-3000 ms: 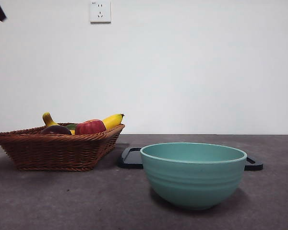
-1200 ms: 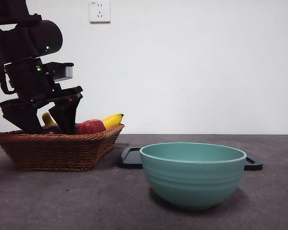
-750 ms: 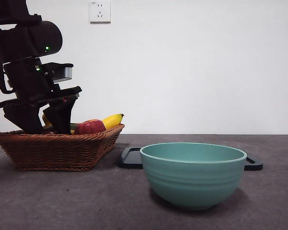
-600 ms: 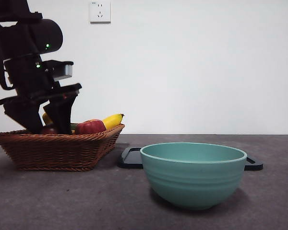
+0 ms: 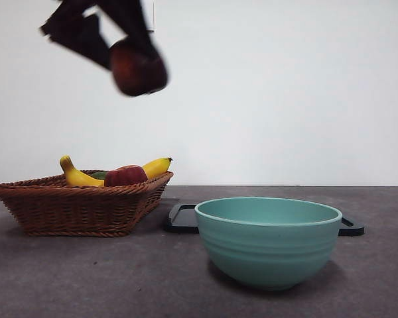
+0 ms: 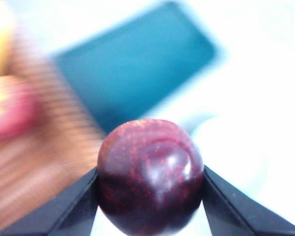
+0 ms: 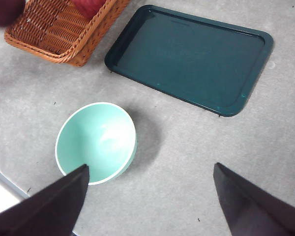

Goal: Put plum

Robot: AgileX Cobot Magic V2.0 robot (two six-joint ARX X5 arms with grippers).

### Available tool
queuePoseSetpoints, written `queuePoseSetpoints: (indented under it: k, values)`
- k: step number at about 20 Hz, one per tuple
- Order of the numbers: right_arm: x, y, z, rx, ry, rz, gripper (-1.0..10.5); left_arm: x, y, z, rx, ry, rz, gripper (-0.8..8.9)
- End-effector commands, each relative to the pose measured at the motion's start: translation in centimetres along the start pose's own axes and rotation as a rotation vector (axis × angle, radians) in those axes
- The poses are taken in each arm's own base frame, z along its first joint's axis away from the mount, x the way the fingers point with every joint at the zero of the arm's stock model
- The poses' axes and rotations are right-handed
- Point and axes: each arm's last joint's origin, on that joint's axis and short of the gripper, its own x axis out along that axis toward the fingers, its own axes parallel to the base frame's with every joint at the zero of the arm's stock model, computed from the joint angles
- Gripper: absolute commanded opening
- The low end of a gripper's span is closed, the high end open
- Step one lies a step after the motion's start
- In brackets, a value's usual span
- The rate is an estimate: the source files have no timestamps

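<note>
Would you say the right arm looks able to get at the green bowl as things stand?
Probably yes: the right gripper hangs open to the right of the green bowl, nothing lies between them, and the bowl holds nothing.

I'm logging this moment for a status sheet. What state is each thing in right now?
plum: held in the air, clamped in the left end effector
left end effector: shut on the plum, raised above the wicker basket
right end effector: open, holding nothing, high over the table
wicker basket: upright, holding a banana and a red fruit
teal bowl: upright, empty
dark tray: flat, empty
</note>
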Motion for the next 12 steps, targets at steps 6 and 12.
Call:
queuePoseSetpoints:
  k: [6, 12]
  values:
    - [-0.3, 0.2, 0.4, 0.0, -0.018, 0.002, 4.1, 5.6, -6.7, 0.1, 0.211, 0.106, -0.147, 2.35]
    - [-0.3, 0.2, 0.4, 0.0, -0.018, 0.002, 4.1, 12.6, -8.6, -1.4, 0.316, 0.238, -0.136, 2.35]
